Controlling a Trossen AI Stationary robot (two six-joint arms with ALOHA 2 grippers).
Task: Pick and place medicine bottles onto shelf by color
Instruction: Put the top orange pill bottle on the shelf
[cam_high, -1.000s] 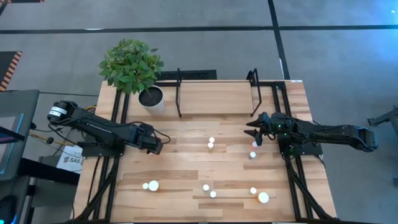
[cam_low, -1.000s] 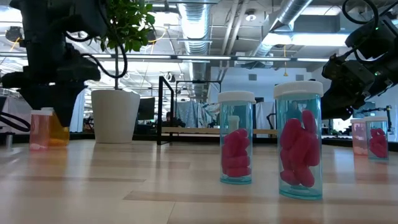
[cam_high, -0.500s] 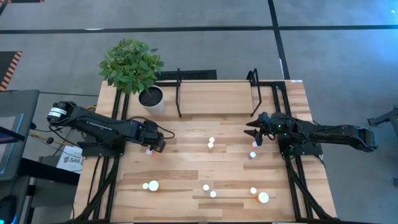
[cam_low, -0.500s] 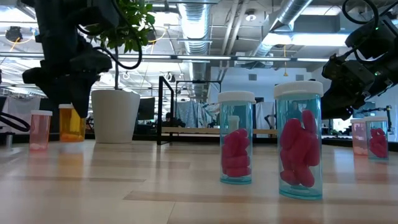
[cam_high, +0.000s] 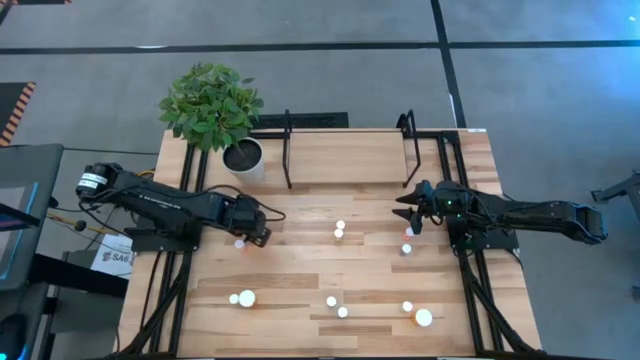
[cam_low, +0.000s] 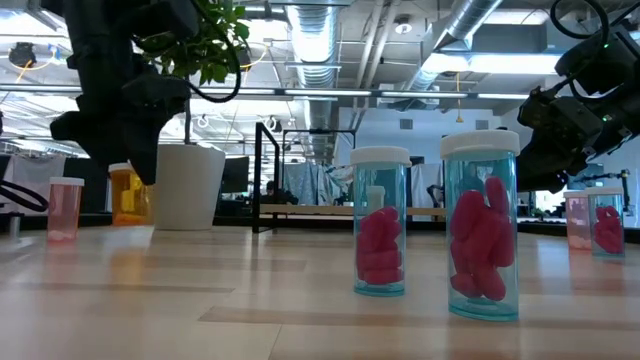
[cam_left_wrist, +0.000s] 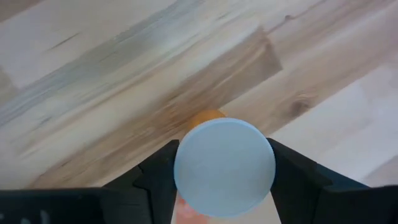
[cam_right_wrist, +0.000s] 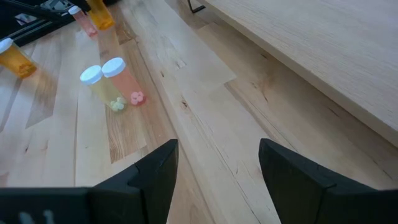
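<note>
Tabletop, left gripper clamping orange bottle

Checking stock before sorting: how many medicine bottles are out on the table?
12, probably: an orange bottle in the left gripper's fingers, a pink bottle beside it, a mid-table pair, two by the right gripper, and three front pairs. More may be hidden.

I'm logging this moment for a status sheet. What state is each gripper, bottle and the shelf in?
Left gripper: shut on an orange bottle, held upright and off the table.
Right gripper: open, empty, near the shelf.
Pink bottle: upright on the table, capped.
Two teal bottles: upright, capped, with pink contents.
Shelf: no bottles on it.
</note>
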